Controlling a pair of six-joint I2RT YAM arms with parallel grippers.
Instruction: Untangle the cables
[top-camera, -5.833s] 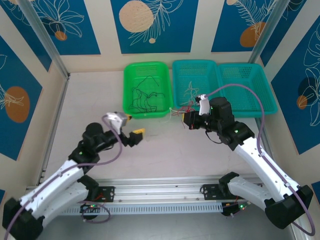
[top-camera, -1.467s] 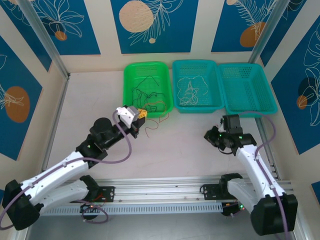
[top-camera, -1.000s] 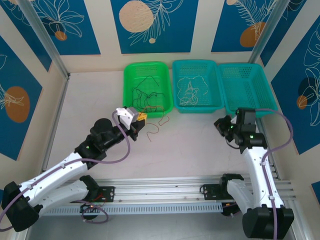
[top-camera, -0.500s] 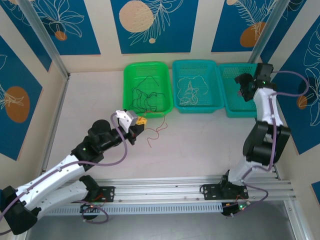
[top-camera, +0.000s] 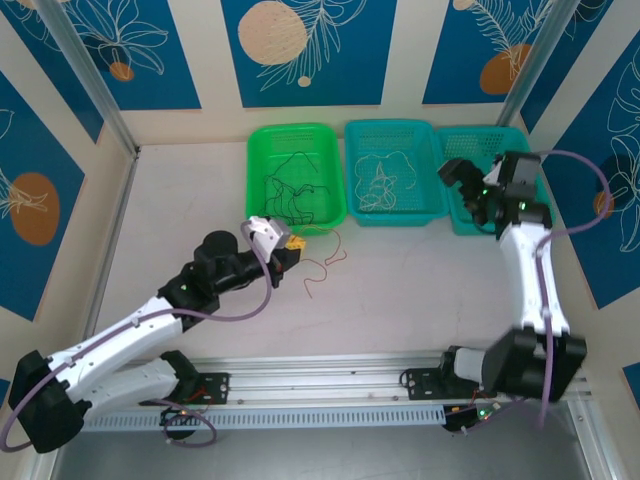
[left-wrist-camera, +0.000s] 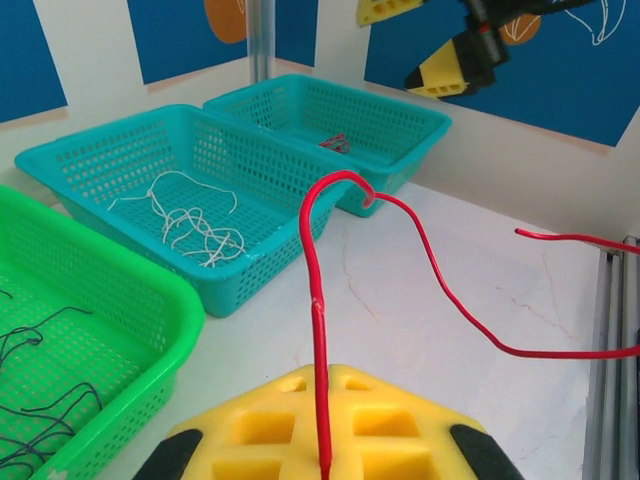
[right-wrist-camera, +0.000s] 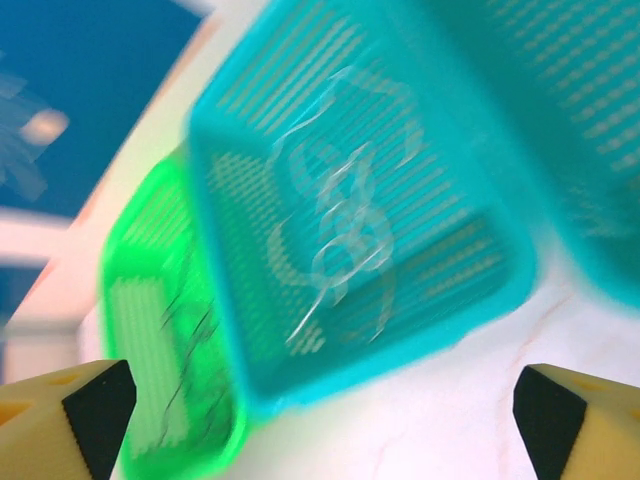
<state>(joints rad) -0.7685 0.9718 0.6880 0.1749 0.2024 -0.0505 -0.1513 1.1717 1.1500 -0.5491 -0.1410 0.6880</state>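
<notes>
One red wire (left-wrist-camera: 312, 300) sits pinched in the left jaws; the right jaws are spread. Lift high so its tail clears the teal basket (top-camera: 395, 221).

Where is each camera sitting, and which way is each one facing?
Top external: above and behind the arms, looking down on the table, green basket, middle teal basket, right teal basket, left claw and right claw.
Left wrist: low over the table, facing the three baskets; left claw shut on the red cable at the bottom edge.
Right wrist: blurred, tilted down at the middle teal basket's whitish cables; open fingertips at the lower corners.
Shared: both wrist views show the green and middle teal baskets.
</notes>
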